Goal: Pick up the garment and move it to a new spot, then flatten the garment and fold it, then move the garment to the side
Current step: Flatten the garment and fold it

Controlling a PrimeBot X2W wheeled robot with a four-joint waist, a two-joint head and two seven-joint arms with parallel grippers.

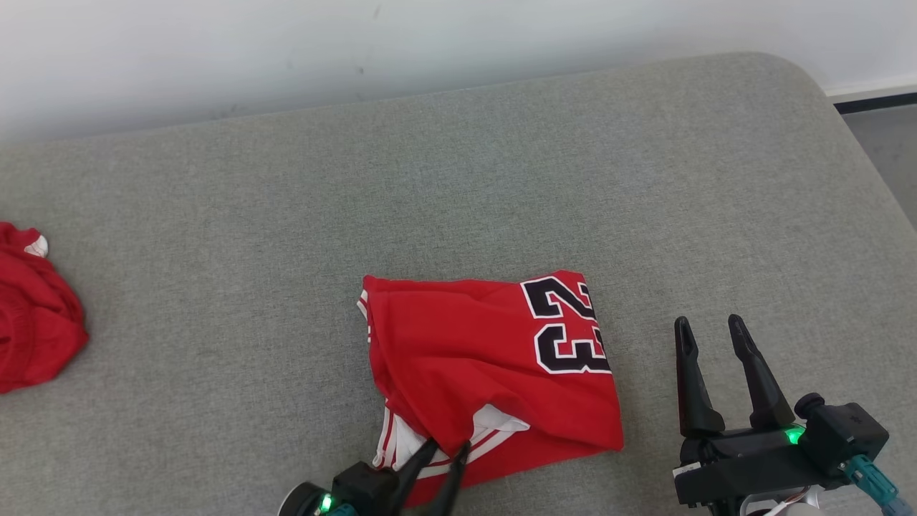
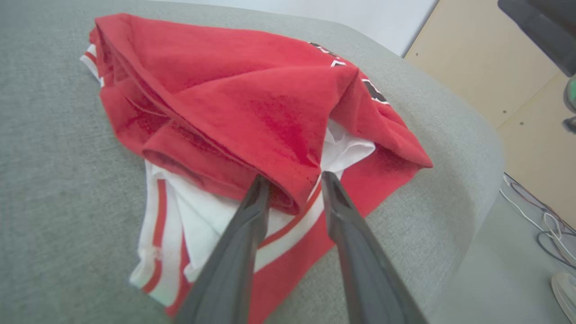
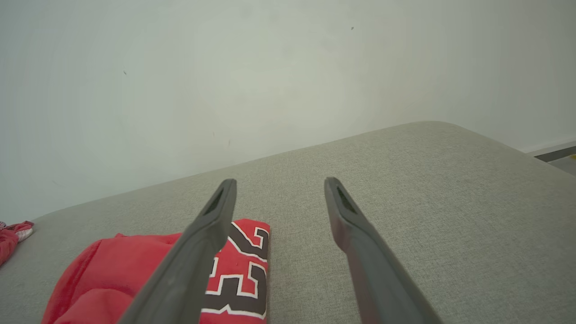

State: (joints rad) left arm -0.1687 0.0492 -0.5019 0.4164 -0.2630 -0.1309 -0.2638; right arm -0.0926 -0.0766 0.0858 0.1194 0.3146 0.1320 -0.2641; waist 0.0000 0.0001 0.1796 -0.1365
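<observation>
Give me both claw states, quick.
Left claw: around a fold of the red jersey; grip cannot be told.
Right claw: open, empty.

Grey upholstered surface [image 1: 215, 215], rounded at its far right corner, set against a plain white wall [image 1: 286, 50]. Crumpled red cloth [image 1: 36, 315] with a white patch lies at the surface's left edge. Dark baseboard strip [image 1: 874, 102] runs above grey floor [image 1: 888, 150]. Beige panels [image 2: 495, 67] stand beyond the surface. Loose cables [image 2: 540, 216] trail on the floor near a pale shoe [image 2: 564, 288].
</observation>
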